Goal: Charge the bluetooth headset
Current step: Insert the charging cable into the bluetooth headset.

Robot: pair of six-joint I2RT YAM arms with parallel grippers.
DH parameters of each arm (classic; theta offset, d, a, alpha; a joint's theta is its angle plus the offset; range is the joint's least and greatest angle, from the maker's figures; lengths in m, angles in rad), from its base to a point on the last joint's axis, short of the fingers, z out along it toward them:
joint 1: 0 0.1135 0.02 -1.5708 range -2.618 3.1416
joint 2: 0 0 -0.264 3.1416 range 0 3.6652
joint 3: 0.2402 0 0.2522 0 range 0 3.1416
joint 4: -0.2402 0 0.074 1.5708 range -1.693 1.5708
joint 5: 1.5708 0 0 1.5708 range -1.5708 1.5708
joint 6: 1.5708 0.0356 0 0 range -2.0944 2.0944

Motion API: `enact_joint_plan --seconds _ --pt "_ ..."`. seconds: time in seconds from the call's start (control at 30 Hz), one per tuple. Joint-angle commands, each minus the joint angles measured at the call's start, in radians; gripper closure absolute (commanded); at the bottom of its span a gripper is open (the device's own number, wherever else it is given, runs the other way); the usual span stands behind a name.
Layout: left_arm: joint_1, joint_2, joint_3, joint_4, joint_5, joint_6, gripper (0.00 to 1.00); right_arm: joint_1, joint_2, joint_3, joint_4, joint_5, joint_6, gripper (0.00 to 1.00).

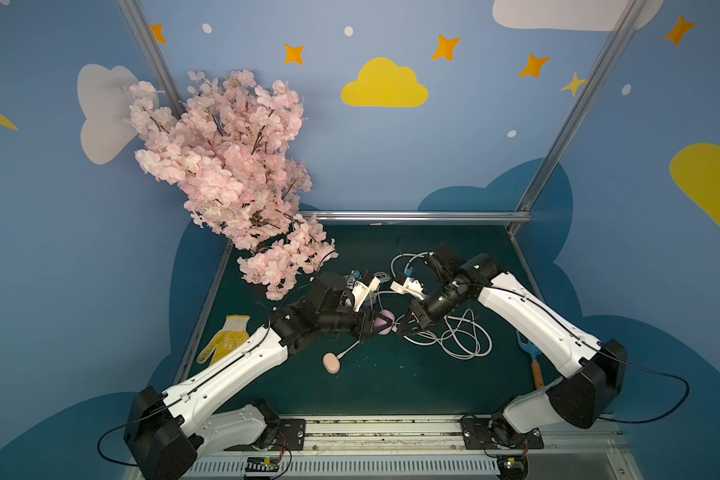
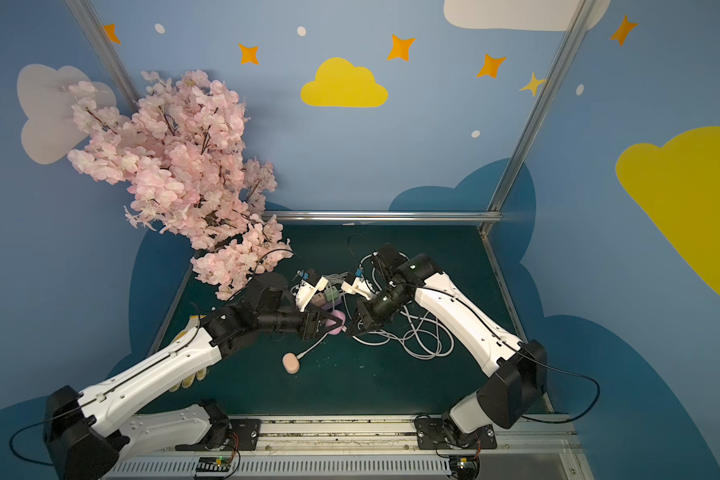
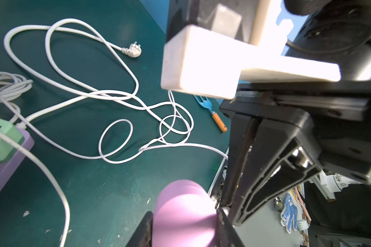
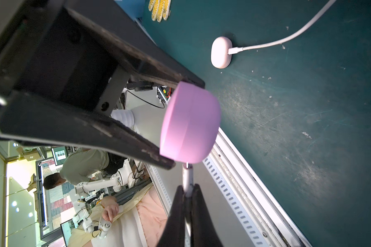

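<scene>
The purple headset case (image 4: 190,124) is held in the air over the middle of the tabletop (image 1: 391,382), clamped between the two black fingers of the left end effector (image 3: 184,213). Its longer axis seems to run from one finger to the other, and one rounded side is turned toward the right arm. The case is smooth, matte plastic, oval like a pebble.

The right end effector (image 4: 187,190) is closed tight on a white plug (image 4: 187,176). The plug points straight at the edge of the case, and its small metal tip is just at the shell. I cannot tell if it sits inside a port.

A white cable (image 1: 460,338) lies in loose loops on the dark green surface beside the right arm. Nearer the front lies a second, beige case (image 1: 331,363) with its own cable plugged in. A purple power strip (image 3: 7,162) with a green adapter (image 3: 0,141), a yellow glove (image 1: 221,338) and a blue fork (image 3: 211,113) with a wooden handle lie around.
</scene>
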Motion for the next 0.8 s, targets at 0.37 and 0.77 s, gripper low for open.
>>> enact_joint_plan --seconds 0.37,0.77 --pt "-0.093 0.005 0.065 0.044 0.061 0.016 0.97 0.008 0.050 0.061 0.223 0.022 0.088 1.00" --pt "-0.110 0.033 0.140 0.054 0.184 -0.017 0.97 0.018 0.075 0.002 0.368 -0.065 -0.075 1.00"
